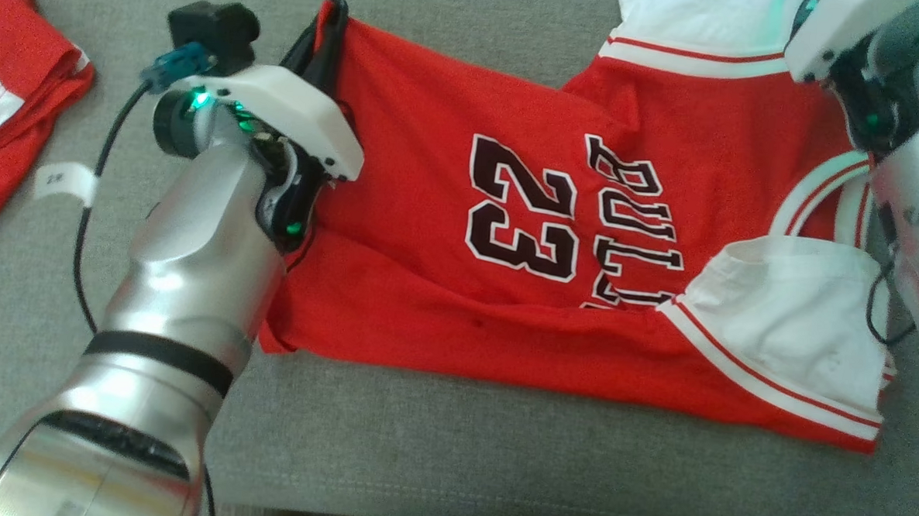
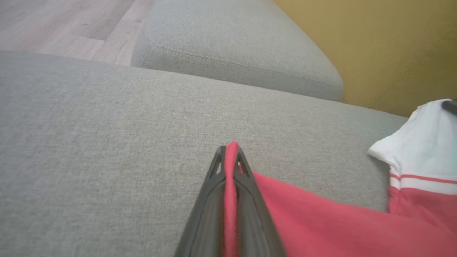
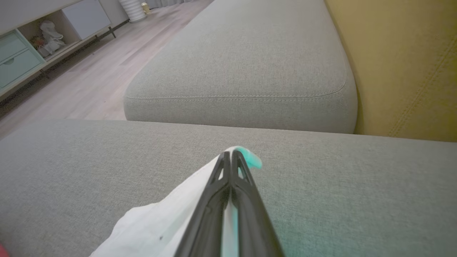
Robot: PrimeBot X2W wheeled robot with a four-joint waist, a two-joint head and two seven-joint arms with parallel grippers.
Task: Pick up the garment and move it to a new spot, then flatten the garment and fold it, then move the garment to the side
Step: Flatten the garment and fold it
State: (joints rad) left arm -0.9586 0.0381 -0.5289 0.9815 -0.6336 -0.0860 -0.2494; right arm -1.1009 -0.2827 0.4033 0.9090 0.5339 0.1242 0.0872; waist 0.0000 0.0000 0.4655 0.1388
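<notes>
Fabric is pinched in both grippers. The left gripper [image 2: 230,151] has its jaws pressed together on a red fold of the jersey [image 1: 446,211], at the far corner of the hem end. The right gripper [image 3: 231,156] is clamped just as tightly on white cloth at the shoulder end. Both holds sit on the garment's far edge, toward the yellow backrest [image 2: 375,46].

The step in hand looks like flattening, or the start of a fold. To do it well, I judge the two arms should rise together and draw apart just enough to take the slack out of that far edge, then carry it evenly. If one arm leads, the thin cloth will likely skew or slip from the narrow tips.

The jersey lies lengthwise across the grey sofa cushion [image 1: 420,442], printed side up, with the number 23 and the lettering reading sideways. It is mostly spread but not flat: a ridge runs along the near side, and the near white panel [image 1: 798,319] puffs up. Another red garment [image 1: 17,91] lies well apart at the left.
</notes>
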